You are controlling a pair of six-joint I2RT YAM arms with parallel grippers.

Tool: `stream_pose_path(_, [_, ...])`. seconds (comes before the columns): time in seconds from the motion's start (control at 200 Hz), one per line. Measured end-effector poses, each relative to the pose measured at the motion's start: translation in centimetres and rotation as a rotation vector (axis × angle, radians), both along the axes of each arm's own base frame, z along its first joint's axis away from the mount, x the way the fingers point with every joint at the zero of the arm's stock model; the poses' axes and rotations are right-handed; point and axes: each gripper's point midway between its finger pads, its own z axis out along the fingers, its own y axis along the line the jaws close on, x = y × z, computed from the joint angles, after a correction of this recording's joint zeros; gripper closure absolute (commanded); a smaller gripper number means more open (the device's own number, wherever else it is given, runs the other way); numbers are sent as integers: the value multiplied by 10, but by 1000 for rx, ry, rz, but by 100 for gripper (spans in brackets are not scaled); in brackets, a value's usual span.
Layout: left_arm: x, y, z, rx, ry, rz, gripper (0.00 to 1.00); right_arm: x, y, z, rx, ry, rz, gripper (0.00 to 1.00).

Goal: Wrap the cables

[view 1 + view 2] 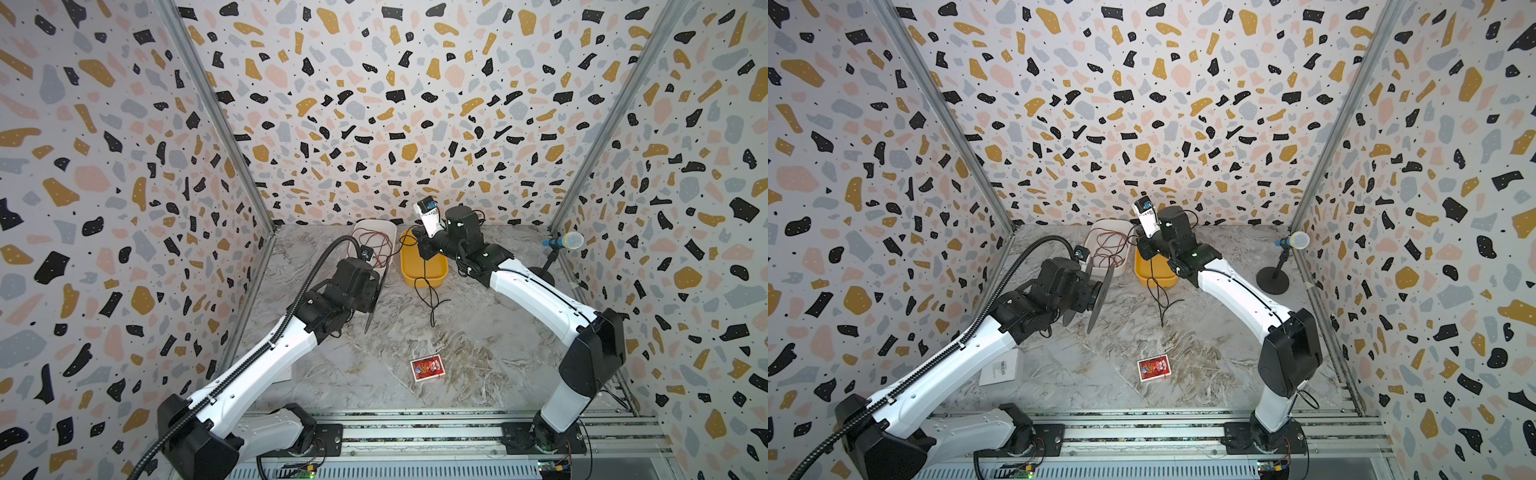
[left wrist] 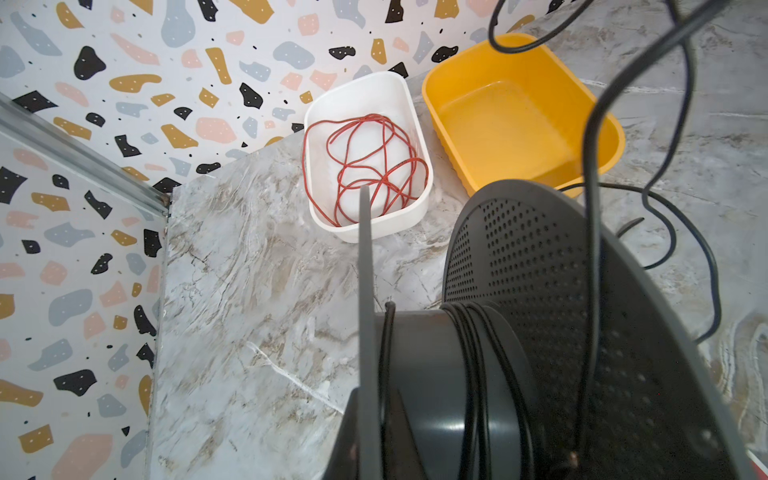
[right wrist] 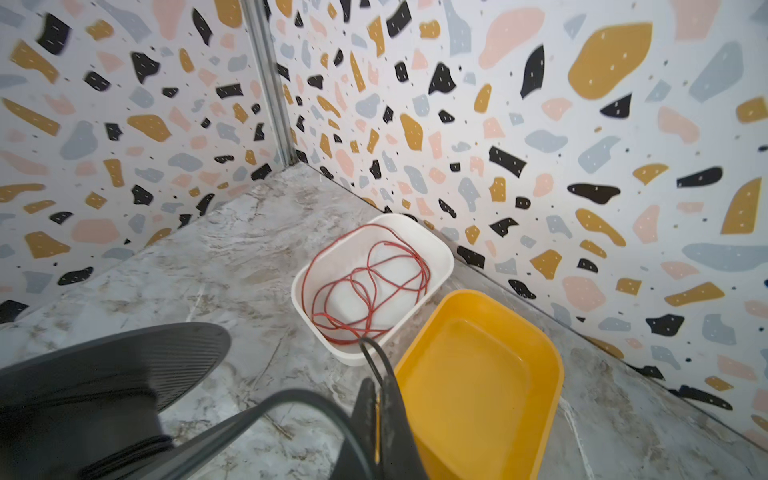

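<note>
Your right claw (image 3: pixel 378 384) pinches the thin, limp black cord (image 2: pixel 591 232) tight, and the slack trails below it past the glossy yellow tub (image 3: pixel 478 374) onto veined marble (image 1: pixel 478 345). Your left claw (image 1: pixel 1084 293) is clamped on the perforated grey spool (image 2: pixel 540 257), with cord turns ringing its smooth hub.

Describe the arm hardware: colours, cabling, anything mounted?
Both have white link shells and black joint housings. The left arm carries a thick ribbed black hose along its length; the right arm only a thin black cable. A white camera module sits at the right wrist.
</note>
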Motion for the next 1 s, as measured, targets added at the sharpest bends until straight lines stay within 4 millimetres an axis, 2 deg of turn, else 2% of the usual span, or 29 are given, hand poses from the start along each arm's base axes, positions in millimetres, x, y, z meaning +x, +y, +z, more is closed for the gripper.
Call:
stream_pose_path(0.125, [-6,-8,1,-25,22,-55,100,16,-8,-35,-1,73,13,100])
stream_pose_path(0.285, [-13,-20,14,-84,36,-115,100,14,-14,-75,13,159,60,100])
stream_pose_path(0.456, [-20,-30,54,-173,-1,-171,100,0,-14,-111,34,230,112,98])
stream_pose_path(0.616, [-32,-37,98,-289,-53,-225,100,-28,-6,-145,73,300,201,95])
stream_pose_path(0.731, [-40,-42,111,-349,-41,-253,100,-59,7,-152,105,319,288,91])
stream_pose_path(0.846, [-44,-43,125,-403,-41,-261,100,-83,12,-152,124,321,323,86])
stream_pose_path(1.001, [-46,-42,158,-477,-100,-259,100,-112,8,-148,159,332,348,54])
